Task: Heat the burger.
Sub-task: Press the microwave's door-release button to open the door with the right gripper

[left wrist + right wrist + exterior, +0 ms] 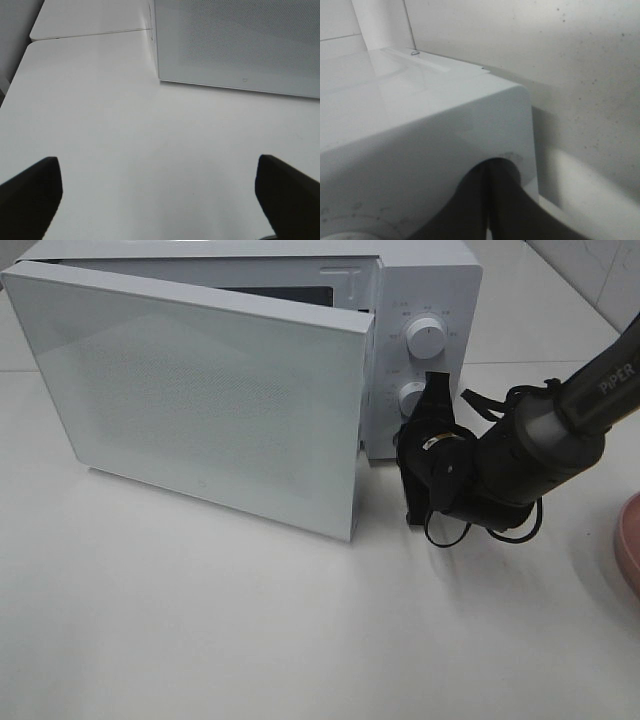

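Note:
The burger shows in no view. The white microwave [432, 285] stands at the back of the table with its door [200, 390] swung partly open, hiding the inside. My right gripper [433, 390] is shut and empty, its tip at the control panel by the lower knob [411, 400], just right of the door's free edge. In the right wrist view its closed fingers [487, 200] press against the white microwave body [420, 150]. My left gripper [157, 167] is open and empty above the bare table, facing the microwave door [240, 45].
A round pink plate [630, 540] sits at the right edge of the table. An upper knob [426, 337] is on the microwave panel. The white tabletop [250, 630] spreads in front of the microwave. A wall stands behind.

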Controlling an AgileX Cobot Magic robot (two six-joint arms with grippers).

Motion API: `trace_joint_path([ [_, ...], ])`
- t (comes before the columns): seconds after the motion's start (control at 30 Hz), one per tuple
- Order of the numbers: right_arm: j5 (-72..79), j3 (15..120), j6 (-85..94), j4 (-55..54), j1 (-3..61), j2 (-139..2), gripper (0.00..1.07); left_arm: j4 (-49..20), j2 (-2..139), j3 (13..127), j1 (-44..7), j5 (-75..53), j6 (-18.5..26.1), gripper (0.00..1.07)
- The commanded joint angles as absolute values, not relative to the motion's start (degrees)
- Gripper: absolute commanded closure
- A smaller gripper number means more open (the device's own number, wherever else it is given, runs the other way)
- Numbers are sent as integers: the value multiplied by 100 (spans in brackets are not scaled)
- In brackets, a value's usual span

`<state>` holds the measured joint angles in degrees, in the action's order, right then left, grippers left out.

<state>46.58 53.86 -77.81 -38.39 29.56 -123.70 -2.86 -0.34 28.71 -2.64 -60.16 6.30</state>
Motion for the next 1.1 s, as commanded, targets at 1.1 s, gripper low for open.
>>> trace_joint_path([
  [1.1,4142,4687,-7597,-2859,2893,-11574,107,-304,-166,2848,-286,-5964,619,9],
])
